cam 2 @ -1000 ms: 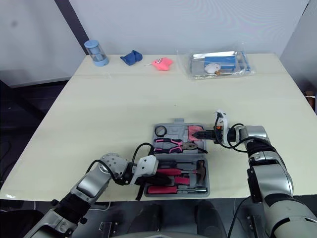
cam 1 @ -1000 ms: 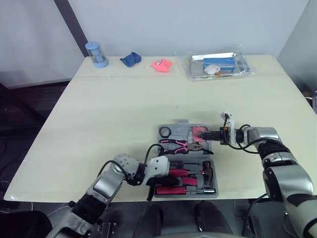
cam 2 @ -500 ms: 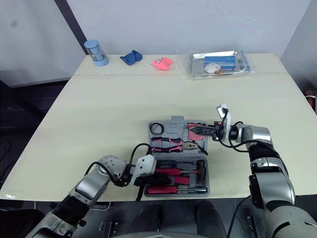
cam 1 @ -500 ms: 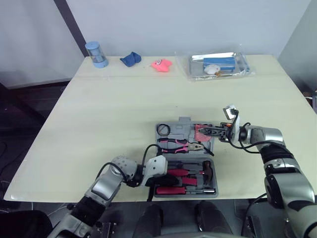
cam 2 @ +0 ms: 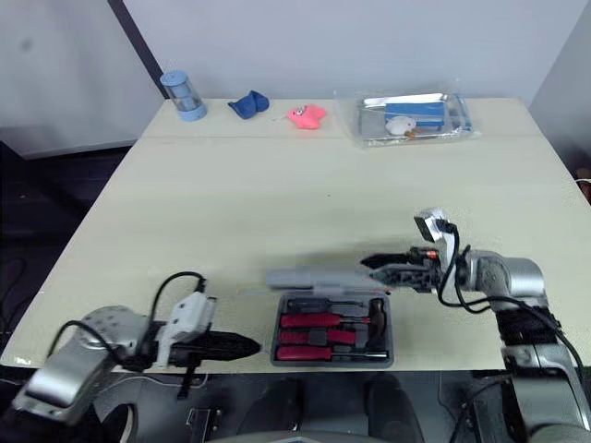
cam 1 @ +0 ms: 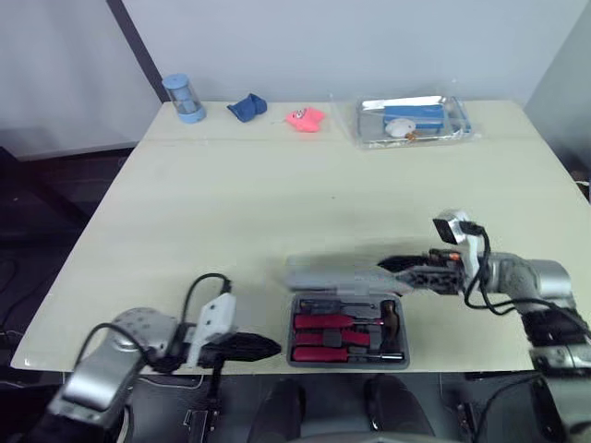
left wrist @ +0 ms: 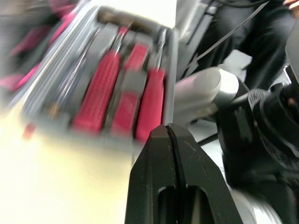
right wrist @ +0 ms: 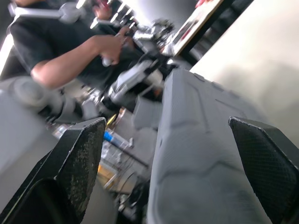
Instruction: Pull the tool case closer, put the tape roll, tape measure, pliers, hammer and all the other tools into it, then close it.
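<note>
While the lid (cam 1: 337, 274) stands about upright on the tool case (cam 1: 346, 343) at the surface's (cam 1: 231, 212) 6 o'clock edge, two risks stand. The right gripper (cam 1: 399, 274), spread wide astride the lid and not clamping it, may let it slip, and a downward push may tip the case off that edge. Its long axis runs 9 to 3 o'clock, hinge toward 12, hammer (cam 1: 389, 318) head at 3. At its 9 o'clock lies the left gripper (cam 1: 268, 347), closed and empty.
</note>
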`<move>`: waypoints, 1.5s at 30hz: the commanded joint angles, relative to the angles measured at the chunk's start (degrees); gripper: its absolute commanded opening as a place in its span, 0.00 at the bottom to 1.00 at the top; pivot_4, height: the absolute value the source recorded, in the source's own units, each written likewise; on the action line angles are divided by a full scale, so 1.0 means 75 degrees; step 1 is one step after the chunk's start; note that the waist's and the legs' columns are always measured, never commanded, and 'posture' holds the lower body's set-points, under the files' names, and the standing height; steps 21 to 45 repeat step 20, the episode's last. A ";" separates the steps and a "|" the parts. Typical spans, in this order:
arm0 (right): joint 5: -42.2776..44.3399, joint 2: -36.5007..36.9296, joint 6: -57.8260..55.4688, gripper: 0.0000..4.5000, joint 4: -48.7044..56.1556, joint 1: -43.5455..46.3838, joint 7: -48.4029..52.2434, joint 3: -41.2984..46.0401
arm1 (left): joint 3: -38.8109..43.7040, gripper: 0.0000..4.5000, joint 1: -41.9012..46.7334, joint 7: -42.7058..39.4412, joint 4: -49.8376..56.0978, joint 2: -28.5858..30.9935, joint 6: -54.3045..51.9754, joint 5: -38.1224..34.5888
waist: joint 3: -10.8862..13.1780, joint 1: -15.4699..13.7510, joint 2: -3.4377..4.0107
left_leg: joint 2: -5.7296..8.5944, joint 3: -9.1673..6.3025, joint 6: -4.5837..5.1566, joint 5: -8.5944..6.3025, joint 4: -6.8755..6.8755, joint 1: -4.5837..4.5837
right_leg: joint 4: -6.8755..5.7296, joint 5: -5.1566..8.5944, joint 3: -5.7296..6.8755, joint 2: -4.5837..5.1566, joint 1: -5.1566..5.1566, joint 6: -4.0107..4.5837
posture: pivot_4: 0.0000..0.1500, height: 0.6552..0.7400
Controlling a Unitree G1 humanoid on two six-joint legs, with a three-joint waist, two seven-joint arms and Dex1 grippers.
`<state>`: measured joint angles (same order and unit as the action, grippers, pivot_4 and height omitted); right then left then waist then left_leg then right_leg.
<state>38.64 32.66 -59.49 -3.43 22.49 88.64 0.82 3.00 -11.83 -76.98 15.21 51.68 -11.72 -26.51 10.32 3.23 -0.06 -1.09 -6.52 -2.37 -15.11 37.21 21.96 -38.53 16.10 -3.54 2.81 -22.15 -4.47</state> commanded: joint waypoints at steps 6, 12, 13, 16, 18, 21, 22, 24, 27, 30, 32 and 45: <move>0.0549 0.0457 0.1027 0.98 0.2080 -0.1997 -0.1343 0.1440 | 0.1814 0.00 -0.0087 0.0701 -0.0773 -0.0421 -0.0825 -0.1215 | 0.0004 -0.0113 0.0000 | 0.0001 0.0005 0.0000 0.0000 0.0000 -0.0001 | 0.0001 0.0001 -0.0001 0.0000 0.0001 -0.0003 | 1.00 1.00; -0.0370 0.0432 0.3720 1.00 0.2436 -0.3223 -0.2152 0.2595 | 0.2303 0.56 0.0135 0.1527 -0.1194 -0.0792 -0.0272 -0.0690 | 0.0009 -0.0117 -0.0014 | 0.0000 0.0006 -0.0001 0.0000 -0.0003 -0.0001 | 0.0003 0.0001 -0.0002 0.0001 0.0001 -0.0003 | 1.00 1.00; -0.0432 0.0495 0.3977 1.00 0.2368 -0.3380 -0.2219 0.2801 | 0.2384 0.68 0.0140 0.1592 -0.1229 -0.0790 -0.0426 -0.0781 | 0.0009 -0.0114 -0.0014 | 0.0000 0.0008 -0.0001 0.0000 -0.0002 -0.0002 | 0.0004 0.0001 -0.0004 0.0001 0.0001 -0.0002 | 1.00 1.00; -0.0831 0.0753 0.5074 1.00 0.1870 -0.3828 -0.2112 0.3230 | 0.2600 1.00 0.0048 0.1702 -0.1226 -0.0817 -0.0651 -0.0941 | 0.0011 -0.0108 -0.0017 | -0.0001 0.0012 -0.0001 0.0000 -0.0002 -0.0004 | 0.0003 0.0001 -0.0007 0.0000 0.0001 -0.0002 | 1.00 1.00; -0.1136 0.0962 0.5907 1.00 0.1337 -0.4162 -0.1848 0.3445 | 0.2686 1.00 -0.0016 0.1770 -0.1271 -0.0860 -0.0649 -0.0921 | 0.0013 -0.0115 -0.0021 | 0.0000 0.0016 -0.0001 0.0000 -0.0003 -0.0007 | 0.0004 0.0001 -0.0010 0.0001 0.0004 -0.0002 | 1.00 1.00; -0.1327 0.1103 0.6519 1.00 0.0860 -0.4367 -0.1711 0.3549 | 0.2654 1.00 -0.0077 0.1718 -0.1332 -0.0871 -0.0409 -0.0743 | 0.0014 -0.0115 -0.0022 | -0.0001 0.0020 -0.0001 0.0000 -0.0004 -0.0009 | 0.0006 0.0001 -0.0013 0.0001 0.0006 -0.0002 | 1.00 1.00; -0.1327 0.1103 0.6519 1.00 0.0860 -0.4367 -0.1711 0.3549 | 0.2654 1.00 -0.0077 0.1718 -0.1332 -0.0871 -0.0409 -0.0743 | 0.0014 -0.0115 -0.0022 | -0.0001 0.0020 -0.0001 0.0000 -0.0004 -0.0009 | 0.0006 0.0001 -0.0013 0.0001 0.0006 -0.0002 | 1.00 1.00; -0.1327 0.1103 0.6519 1.00 0.0860 -0.4367 -0.1711 0.3549 | 0.2654 1.00 -0.0077 0.1718 -0.1332 -0.0871 -0.0409 -0.0743 | 0.0014 -0.0115 -0.0022 | -0.0001 0.0020 -0.0001 0.0000 -0.0004 -0.0009 | 0.0006 0.0001 -0.0013 0.0001 0.0006 -0.0002 | 1.00 1.00; -0.1327 0.1103 0.6519 1.00 0.0860 -0.4367 -0.1711 0.3549 | 0.2654 1.00 -0.0077 0.1718 -0.1332 -0.0871 -0.0409 -0.0743 | 0.0014 -0.0115 -0.0022 | -0.0001 0.0020 -0.0001 0.0000 -0.0004 -0.0009 | 0.0006 0.0001 -0.0013 0.0001 0.0006 -0.0002 | 1.00 1.00; -0.1327 0.1103 0.6519 1.00 0.0860 -0.4367 -0.1711 0.3549 | 0.2654 1.00 -0.0077 0.1718 -0.1332 -0.0871 -0.0409 -0.0743 | 0.0014 -0.0115 -0.0022 | -0.0001 0.0020 -0.0001 0.0000 -0.0004 -0.0009 | 0.0006 0.0001 -0.0013 0.0001 0.0006 -0.0002 | 1.00 1.00; -0.1327 0.1103 0.6519 1.00 0.0860 -0.4367 -0.1711 0.3549 | 0.2654 1.00 -0.0077 0.1718 -0.1332 -0.0871 -0.0409 -0.0743 | 0.0014 -0.0115 -0.0022 | -0.0001 0.0020 -0.0001 0.0000 -0.0004 -0.0009 | 0.0006 0.0001 -0.0013 0.0001 0.0006 -0.0002 | 1.00 1.00; -0.1327 0.1103 0.6519 1.00 0.0860 -0.4367 -0.1711 0.3549 | 0.2654 1.00 -0.0077 0.1718 -0.1332 -0.0871 -0.0409 -0.0743 | 0.0014 -0.0115 -0.0022 | -0.0001 0.0020 -0.0001 0.0000 -0.0004 -0.0009 | 0.0006 0.0001 -0.0013 0.0001 0.0006 -0.0002 | 1.00 1.00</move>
